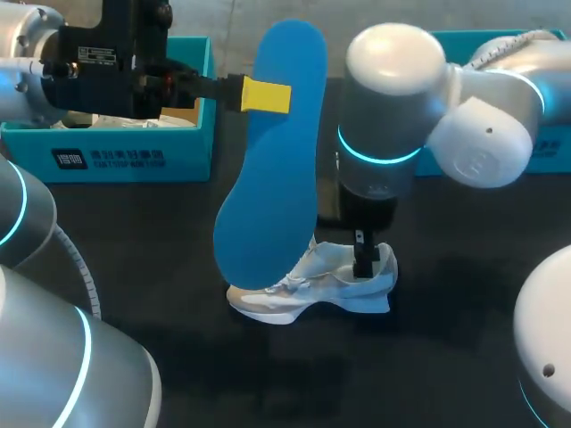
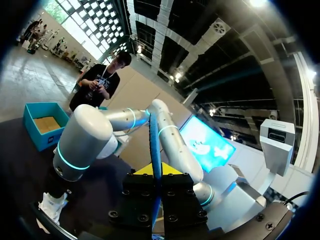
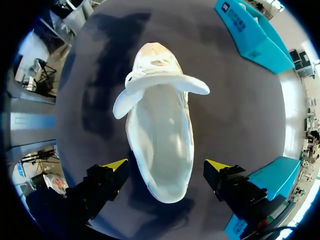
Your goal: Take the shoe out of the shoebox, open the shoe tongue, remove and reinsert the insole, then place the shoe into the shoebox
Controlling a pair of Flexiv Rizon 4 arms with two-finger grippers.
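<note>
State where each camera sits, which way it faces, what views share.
Head: above and behind, looking down at the table; left gripper holding the insole, right arm beside it.
Left wrist: looks along the left gripper, insole edge-on in it; right arm ahead.
Right wrist: looks down along the right gripper, open astride the shoe.
Shared: all three show the shoe.

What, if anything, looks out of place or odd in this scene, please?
Nothing looks spilled or damaged. The flat blue insole is out of the white sneaker, held upright in the air by the left gripper. The sneaker sits on the dark table with its tongue pulled forward, the open right gripper straddling its heel.
</note>
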